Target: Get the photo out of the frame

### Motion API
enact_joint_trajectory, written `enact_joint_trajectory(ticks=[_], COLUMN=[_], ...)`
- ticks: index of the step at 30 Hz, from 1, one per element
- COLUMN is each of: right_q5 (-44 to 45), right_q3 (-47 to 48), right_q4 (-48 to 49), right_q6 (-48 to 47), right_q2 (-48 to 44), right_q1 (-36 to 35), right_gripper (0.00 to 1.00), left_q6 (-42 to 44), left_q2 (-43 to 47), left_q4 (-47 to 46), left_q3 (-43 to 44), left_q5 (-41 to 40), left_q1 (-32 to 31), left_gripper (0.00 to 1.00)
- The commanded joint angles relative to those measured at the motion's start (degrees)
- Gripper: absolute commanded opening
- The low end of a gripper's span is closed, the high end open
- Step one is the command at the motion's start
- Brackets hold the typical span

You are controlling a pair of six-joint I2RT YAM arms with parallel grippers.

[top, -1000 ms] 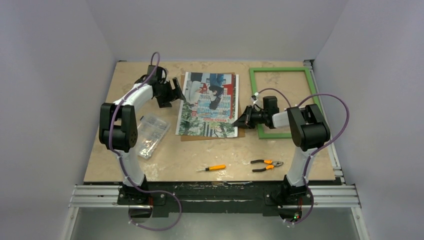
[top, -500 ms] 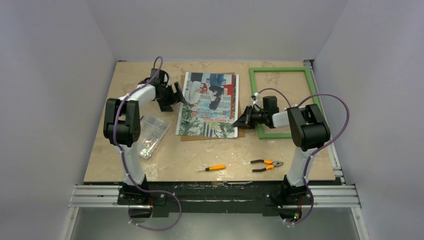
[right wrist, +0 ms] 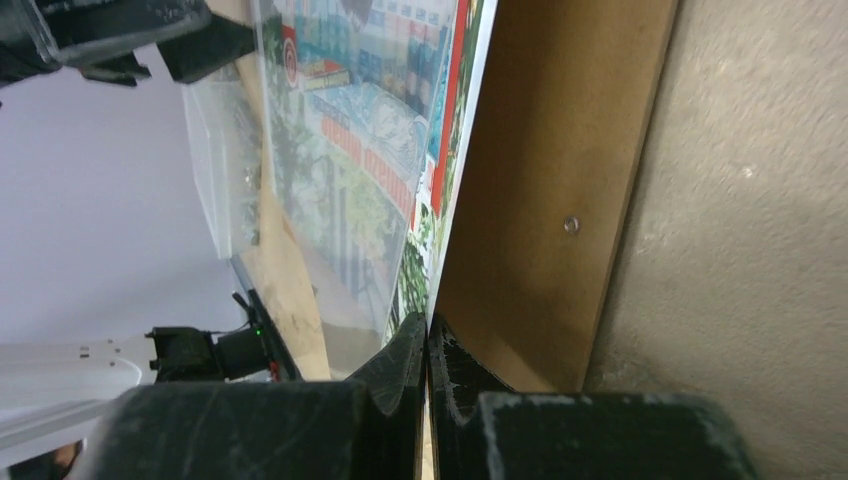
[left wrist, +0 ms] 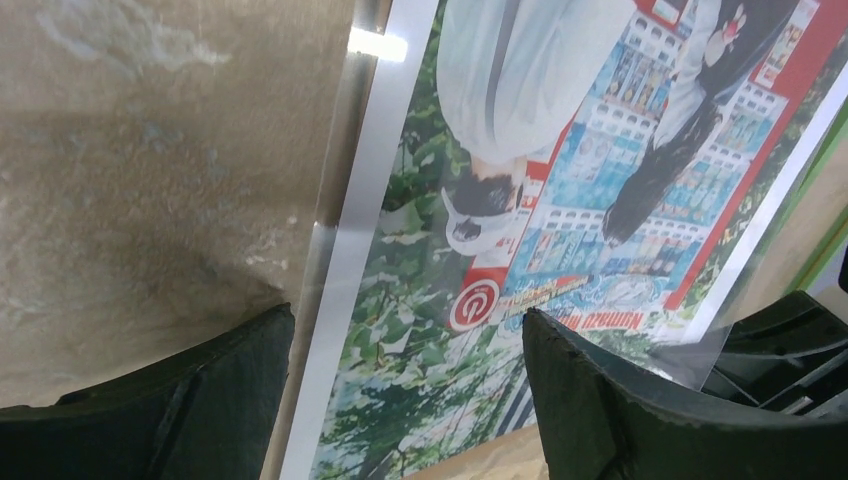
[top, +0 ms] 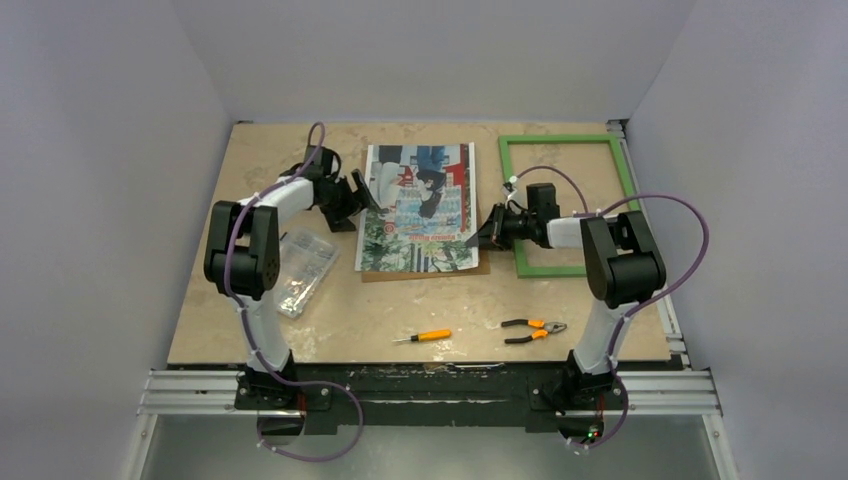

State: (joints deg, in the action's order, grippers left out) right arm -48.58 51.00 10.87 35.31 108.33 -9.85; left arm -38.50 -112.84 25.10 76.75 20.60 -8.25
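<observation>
Two arms of mine bend inward over the table (top: 400, 310), one at each side of the photo (top: 420, 205). My left arm rises from its base, folds at the elbow and sends its forearm right, so my left gripper (top: 354, 196) sits low at the photo's left edge. Its fingers (left wrist: 620, 400) are spread wide and grasp nothing; from the wrist, that edge runs between them. My right arm folds at the elbow near the table's right side, and its forearm reaches left across the frame (top: 557, 139). My right gripper (top: 478, 238) is clenched, with its tips at the photo's right edge, where the print meets the brown board (right wrist: 540, 180) beneath it. Whether anything thin is pinched there, I cannot tell. The photo lies face up mid-table, outside the green frame, which lies flat to its right.
</observation>
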Motion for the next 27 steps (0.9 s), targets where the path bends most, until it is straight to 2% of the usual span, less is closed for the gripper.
enact_joint_trajectory(ticks=[1,21,27], right_q5=[3.8,26.2,29.8], right_q3=[3.4,9.0,11.0], right_q4=[-5.7,-27.7,-31.7], right_q6=[-4.6,-13.5,-14.9], right_q2=[-2.8,-12.6,-14.8], right_q1=[0.0,0.0,0.0], right_gripper=[0.0,0.0,0.0], left_q6=[-4.1,-5.2,-5.4], left_q2=[1.6,0.2,-0.5], left_q4=[1.2,0.7,0.7], left_q3=[-4.9,-4.9,-4.8], left_q5=[1.3,3.3,3.7], left_q1=[-0.4,-0.5,-0.4], left_gripper=[0.82,0.82,0.82])
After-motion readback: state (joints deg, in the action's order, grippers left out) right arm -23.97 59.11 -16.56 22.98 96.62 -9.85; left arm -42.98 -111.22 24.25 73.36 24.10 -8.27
